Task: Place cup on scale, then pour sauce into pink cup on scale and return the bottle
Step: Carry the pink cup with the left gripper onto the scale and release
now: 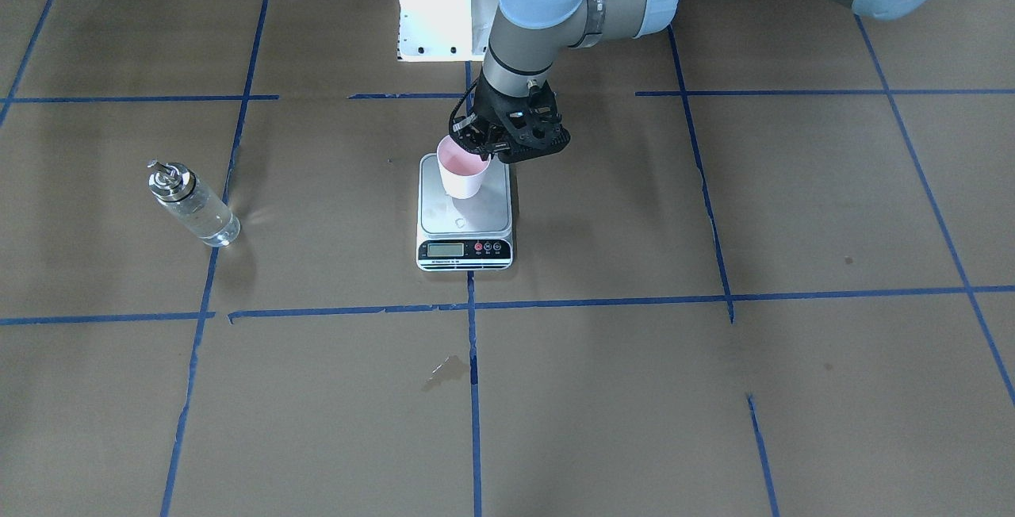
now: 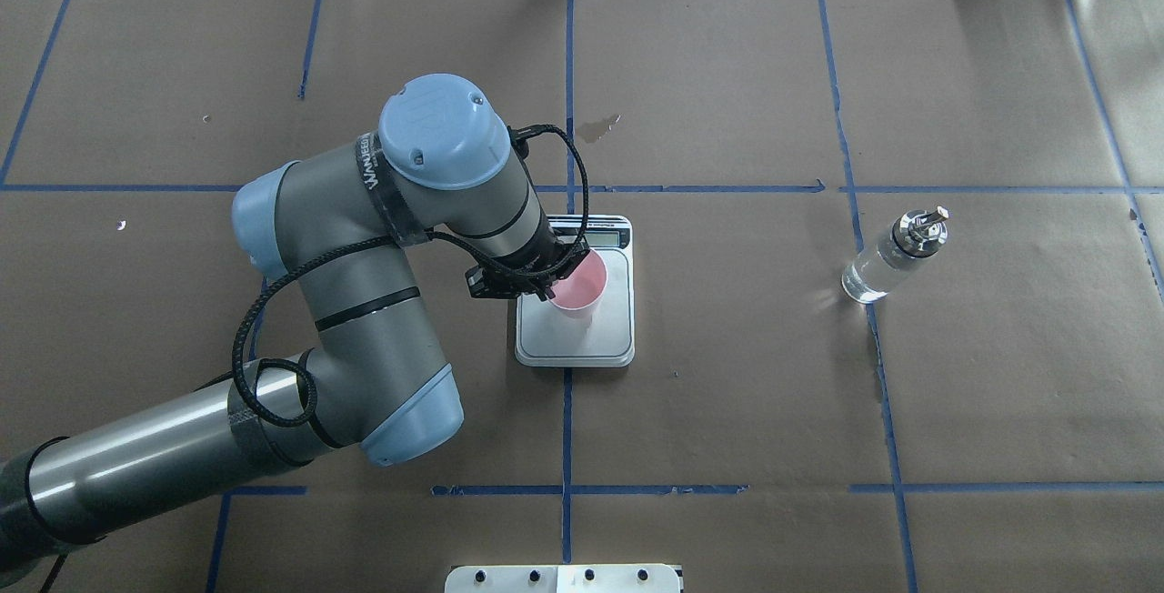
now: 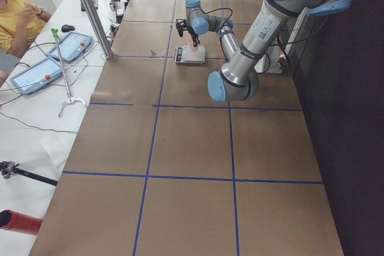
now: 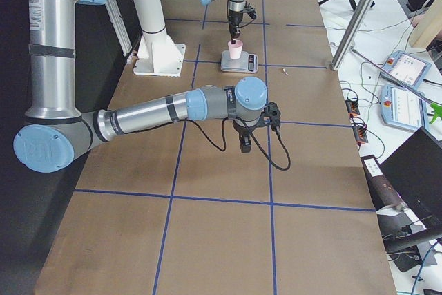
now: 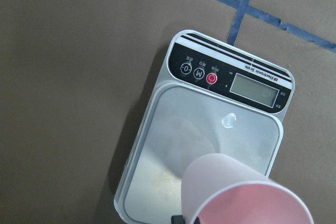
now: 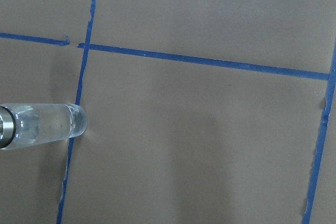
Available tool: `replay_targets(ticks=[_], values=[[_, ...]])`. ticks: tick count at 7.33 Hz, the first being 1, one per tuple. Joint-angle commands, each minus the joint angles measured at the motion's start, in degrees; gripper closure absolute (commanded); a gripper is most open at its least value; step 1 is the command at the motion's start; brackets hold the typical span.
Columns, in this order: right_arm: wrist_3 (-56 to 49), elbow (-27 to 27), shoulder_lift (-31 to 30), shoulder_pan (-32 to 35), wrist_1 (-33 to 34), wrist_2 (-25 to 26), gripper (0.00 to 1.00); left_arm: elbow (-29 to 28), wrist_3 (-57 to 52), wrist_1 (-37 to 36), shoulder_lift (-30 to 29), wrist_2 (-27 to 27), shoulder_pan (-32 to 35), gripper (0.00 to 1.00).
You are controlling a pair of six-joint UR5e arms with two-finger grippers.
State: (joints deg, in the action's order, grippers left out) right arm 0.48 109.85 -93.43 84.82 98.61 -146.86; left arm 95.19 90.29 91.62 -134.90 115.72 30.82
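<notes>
- Brown paper covers the table (image 1: 618, 390), with blue tape lines (image 1: 474, 390) marking a grid.
- scale (image 1: 465, 220) sits mid-table on a tape line, display and buttons on the side away from the robot base.
- left gripper (image 1: 478, 149) is over the scale's robot-side half, with the jaws clamped on the cup's rim.
- cup (image 1: 464, 172) is pink inside and whitish outside. It hangs from that rim grip directly over the steel platform, within its edges.
- Can't tell whether the cup's base is touching the platform or just off it. The left wrist view shows the cup (image 5: 236, 192) low over the plate but hides the contact.
- There is a small shiny spot (image 5: 229, 121) on the platform, between the cup and the display.
- bottle (image 1: 193, 204) stands upright on the table on the robot's right, well apart from the scale, with its base on a tape line. Nothing is touching it.
- The bottle has a silver collar and spout on top. The sauce (image 1: 210, 222) shows as clear liquid through the glass.
- right gripper (image 4: 243, 144) points down above the table, near side of the right-end view. Jaw state: can't tell, as only that side view shows it.
- The right wrist view has the bottle (image 6: 39, 124) at its left edge, with no fingers in frame.
</notes>
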Motion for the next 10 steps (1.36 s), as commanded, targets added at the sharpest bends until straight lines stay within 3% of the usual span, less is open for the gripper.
replay_targets(ticks=[1, 3, 4, 6, 7, 9, 10], values=[[-0.04, 0.01, 0.0, 0.0, 0.0, 0.0, 0.0, -0.18, -0.12, 0.05, 0.33, -0.14, -0.06, 1.0], [0.05, 0.01, 0.0, 0.0, 0.09, -1.13, 0.0, -0.62, -0.12, 0.32, 0.25, 0.12, -0.06, 0.96], [0.05, 0.01, 0.0, 0.0, 0.09, -1.4, 0.0, -0.62, -0.12, 0.32, 0.33, 0.12, -0.06, 0.83], [0.05, 0.01, 0.0, 0.0, 0.09, -1.49, 0.0, -0.62, -0.38, 0.49, 0.34, 0.21, -0.06, 0.71], [0.13, 0.01, 0.0, 0.0, 0.09, -1.67, 0.0, -0.36, -0.55, 0.84, 0.34, 0.21, -0.06, 0.6], [1.09, 0.44, 0.0, 0.0, 0.0, -6.48, 0.0, 5.05, -0.56, 1.02, 0.42, -0.14, 0.38, 0.42], [4.93, 3.15, 0.09, -1.05, -0.09, -6.77, 0.0, 7.01, -0.56, 1.02, 0.6, -0.23, 3.16, 0.42]])
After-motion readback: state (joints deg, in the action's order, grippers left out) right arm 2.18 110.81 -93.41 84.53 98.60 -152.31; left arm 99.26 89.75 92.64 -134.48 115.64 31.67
